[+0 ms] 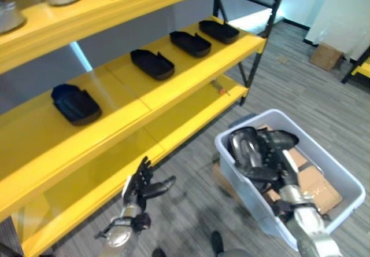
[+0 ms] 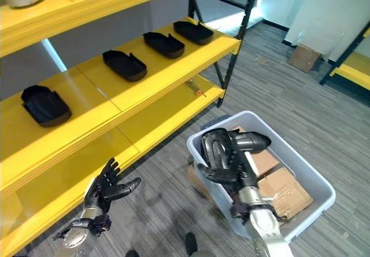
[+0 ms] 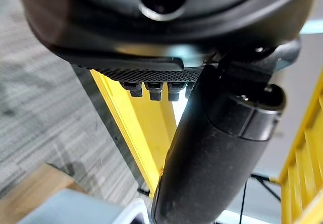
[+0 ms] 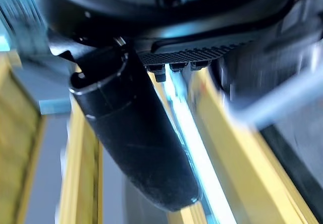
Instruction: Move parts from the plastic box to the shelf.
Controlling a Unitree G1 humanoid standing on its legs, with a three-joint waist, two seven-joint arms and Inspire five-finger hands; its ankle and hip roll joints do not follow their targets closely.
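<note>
The right hand (image 2: 231, 155) was open over a glossy dark part (image 2: 215, 147), a curved moulded shell, in the plastic box (image 2: 312, 179), a pale grey-blue tub floored with cardboard. Four similar black parts (image 1: 152, 63) lay on the yellow shelf (image 1: 133, 89) beyond the box. The left hand (image 1: 140, 188) hovered empty beside the box, fingers spread.

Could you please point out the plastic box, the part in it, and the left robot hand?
plastic box (image 1: 347, 183): left eye view, right rim.
dark part (image 1: 245, 147): left eye view, shiny middle.
left robot hand (image 1: 139, 188): left eye view, palm.
</note>
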